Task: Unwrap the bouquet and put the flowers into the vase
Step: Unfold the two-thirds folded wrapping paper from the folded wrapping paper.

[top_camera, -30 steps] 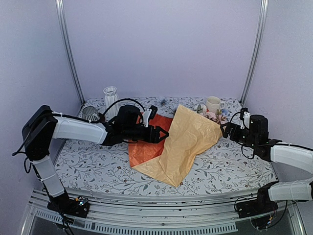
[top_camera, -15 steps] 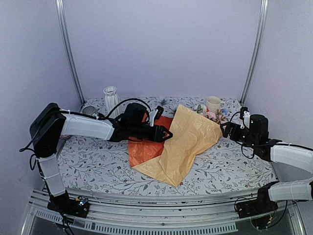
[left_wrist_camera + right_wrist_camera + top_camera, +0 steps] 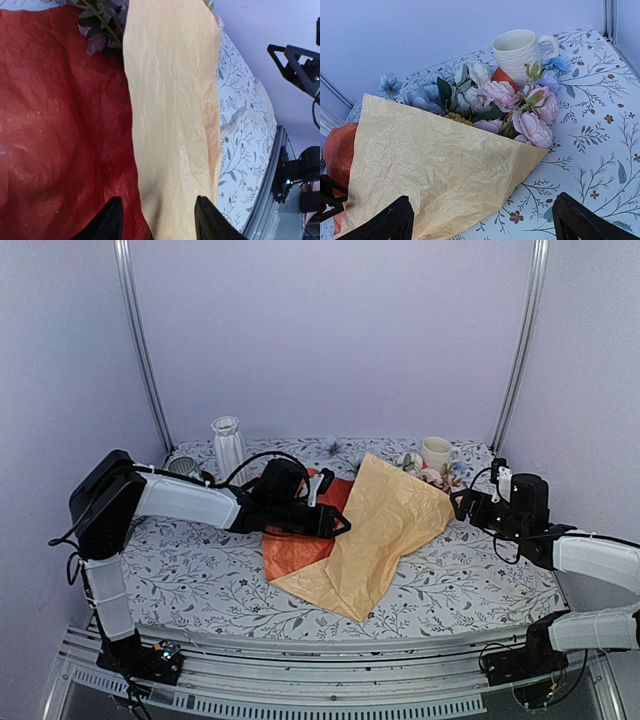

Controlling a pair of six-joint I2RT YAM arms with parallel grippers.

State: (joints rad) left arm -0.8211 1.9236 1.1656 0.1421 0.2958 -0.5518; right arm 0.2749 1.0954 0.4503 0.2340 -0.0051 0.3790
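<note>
The bouquet lies unrolled mid-table: crinkly orange paper (image 3: pixel 293 545) with a yellow-orange flap (image 3: pixel 385 525) folded over it. The flowers (image 3: pixel 436 476) stick out at its far right end, pink and pale blue blooms (image 3: pixel 510 100) against the mug. The white ribbed vase (image 3: pixel 228 443) stands upright at the back left. My left gripper (image 3: pixel 337 523) is low over the paper, open, its fingertips (image 3: pixel 112 220) straddling the flap's edge (image 3: pixel 170 110) beside the orange sheet (image 3: pixel 60 125). My right gripper (image 3: pixel 462 505) hovers open, just right of the flap's corner (image 3: pixel 535 155), holding nothing.
A cream handled mug (image 3: pixel 436 452) stands right behind the blooms. A striped grey cup (image 3: pixel 183 467) sits left of the vase. Metal posts (image 3: pixel 140 340) and purple walls close in the back and sides. The table's front rail (image 3: pixel 320 680) runs along the near edge.
My left arm has reached further right across the orange sheet to the flap's edge, and its jaws have narrowed somewhat. The right arm and the bouquet have not moved.
</note>
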